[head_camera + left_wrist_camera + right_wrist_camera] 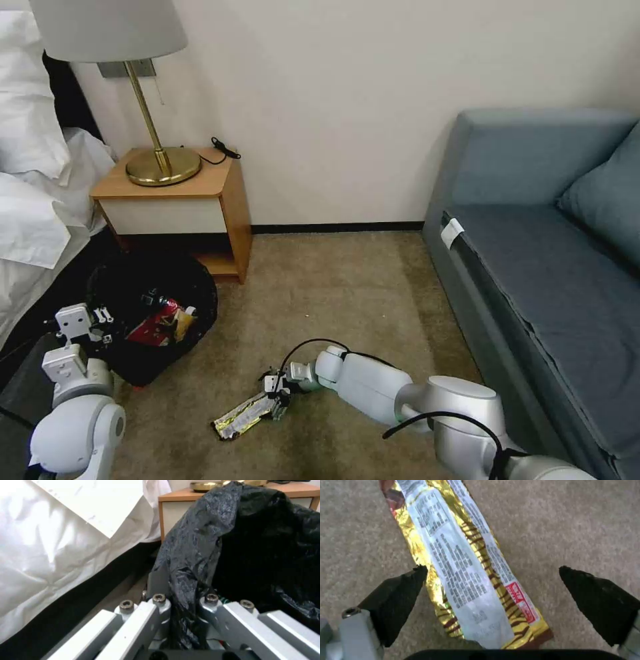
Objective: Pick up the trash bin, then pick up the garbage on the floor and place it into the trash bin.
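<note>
The trash bin (200,293), lined with a crinkly black bag (200,542), stands by the nightstand's foot on my left. My left gripper (100,321) is shut on its near rim, with a fold of bag pinched between the fingers (159,605). Inside the bin lie a red-and-white piece (155,328) and a yellowish-brown piece (182,321). One piece of garbage, a yellow-silver snack wrapper (241,417), lies flat on the carpet. My right gripper (277,395) hovers low over its near end, open. The wrapper (463,570) lies between the two black fingertips (406,590), touching neither.
A wooden nightstand (230,193) with a brass lamp (162,165) stands against the wall behind the bin. White bedding (33,200) is at the left. A grey-blue sofa (533,280) lines the right side. Open carpet (347,293) lies between.
</note>
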`<state>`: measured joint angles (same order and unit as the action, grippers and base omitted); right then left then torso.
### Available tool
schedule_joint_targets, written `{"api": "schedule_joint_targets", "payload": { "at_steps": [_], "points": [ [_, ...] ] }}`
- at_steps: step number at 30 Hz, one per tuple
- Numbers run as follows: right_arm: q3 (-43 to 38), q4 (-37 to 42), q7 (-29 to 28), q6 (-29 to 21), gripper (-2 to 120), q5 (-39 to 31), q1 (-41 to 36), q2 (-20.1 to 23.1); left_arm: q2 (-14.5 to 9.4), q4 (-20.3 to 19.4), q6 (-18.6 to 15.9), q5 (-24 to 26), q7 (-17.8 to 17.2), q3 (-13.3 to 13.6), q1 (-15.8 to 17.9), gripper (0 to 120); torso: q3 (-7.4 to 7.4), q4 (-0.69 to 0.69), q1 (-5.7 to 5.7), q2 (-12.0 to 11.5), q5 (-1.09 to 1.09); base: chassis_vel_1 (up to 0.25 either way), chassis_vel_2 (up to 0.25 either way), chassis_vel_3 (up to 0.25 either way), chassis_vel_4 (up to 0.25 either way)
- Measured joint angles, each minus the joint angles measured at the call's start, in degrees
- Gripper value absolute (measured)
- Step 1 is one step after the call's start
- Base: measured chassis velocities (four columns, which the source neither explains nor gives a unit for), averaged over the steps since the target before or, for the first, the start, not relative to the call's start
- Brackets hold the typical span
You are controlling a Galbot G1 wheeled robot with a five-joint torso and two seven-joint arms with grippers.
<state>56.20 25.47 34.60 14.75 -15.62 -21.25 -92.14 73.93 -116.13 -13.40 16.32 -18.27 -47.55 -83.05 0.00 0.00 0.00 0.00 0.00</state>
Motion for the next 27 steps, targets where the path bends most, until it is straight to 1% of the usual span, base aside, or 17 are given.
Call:
{"api": "schedule_joint_targets", "payload": {
  "at_steps": [3,5,10,14,16,17,18,20,21,24,25,26,27],
  "points": [
    [0.0,-0.2,0.2,-0.1,99,0.2,-0.1,0.0,0.2,0.0,0.0,-0.2,0.0,0.2,0.0,4,0.00,0.00,0.00,0.0,0.00,0.000,0.000,0.000,0.000],
    [0.0,-0.4,0.8,-0.3,93,0.3,-0.3,0.0,0.3,0.2,0.1,-0.3,0.0,0.3,0.1,4,0.00,0.00,0.00,0.0,0.00,0.000,0.000,0.000,0.000],
    [0.1,-1.0,1.4,-0.4,90,0.5,-0.5,0.0,0.3,0.4,0.3,-0.4,0.0,0.3,0.2,4,0.00,0.00,0.00,0.0,0.00,0.000,0.000,0.000,0.000],
    [-0.2,-1.3,1.5,-0.4,86,0.4,-0.7,0.0,0.5,0.5,0.5,-0.4,0.0,0.4,0.2,4,0.00,0.00,0.00,0.0,0.00,0.000,0.000,0.000,0.000],
    [-0.4,-1.3,1.4,-0.4,79,0.3,-0.7,0.0,0.6,0.7,0.6,-0.6,0.0,0.4,0.2,4,0.00,0.00,0.00,0.0,-0.03,0.000,0.000,0.000,0.000],
    [-0.5,-1.3,1.3,-0.4,76,0.3,-0.6,0.0,0.7,0.7,0.6,-0.6,0.0,0.4,0.3,4,0.00,0.00,0.00,0.0,-0.01,0.000,0.000,0.000,0.000],
    [-0.5,-1.3,1.3,-0.4,76,0.3,-0.6,0.0,0.7,0.7,0.6,-0.6,0.0,0.4,0.3,4,0.00,0.00,0.00,0.0,-0.01,0.000,0.000,0.000,0.000],
    [-0.8,-1.4,1.3,-0.4,68,0.4,-0.6,0.0,0.7,0.8,0.7,-0.6,0.0,0.4,0.4,4,0.00,0.01,0.00,0.0,-0.01,0.000,0.000,0.000,0.000],
    [-0.8,-1.4,1.3,-0.4,68,0.4,-0.6,0.0,0.7,0.8,0.7,-0.6,0.0,0.4,0.4,4,0.00,0.01,0.00,0.0,-0.01,0.000,0.000,0.000,0.000],
    [-1.1,-1.7,1.3,-0.3,54,0.5,-0.8,0.0,0.5,1.2,0.8,-0.6,0.0,0.4,0.4,4,0.00,0.01,0.00,0.0,0.00,0.000,0.000,0.000,0.000],
    [-1.1,-1.7,1.3,-0.3,54,0.5,-0.8,0.0,0.5,1.2,0.8,-0.6,0.0,0.4,0.4,4,0.00,0.01,0.00,0.0,0.00,0.000,0.000,0.000,0.000],
    [-1.2,-1.7,1.3,-0.2,49,0.7,-1.0,0.0,0.4,1.3,0.9,-0.6,0.0,0.4,0.4,4,0.00,0.01,0.00,0.0,0.00,0.000,0.000,0.000,0.000],
    [-1.4,-1.7,1.3,-0.1,42,0.8,-1.0,0.0,0.3,1.4,0.9,-0.5,0.1,0.4,0.5,4,0.00,0.00,0.00,0.0,0.00,0.000,0.000,0.000,0.000]
  ]
}}
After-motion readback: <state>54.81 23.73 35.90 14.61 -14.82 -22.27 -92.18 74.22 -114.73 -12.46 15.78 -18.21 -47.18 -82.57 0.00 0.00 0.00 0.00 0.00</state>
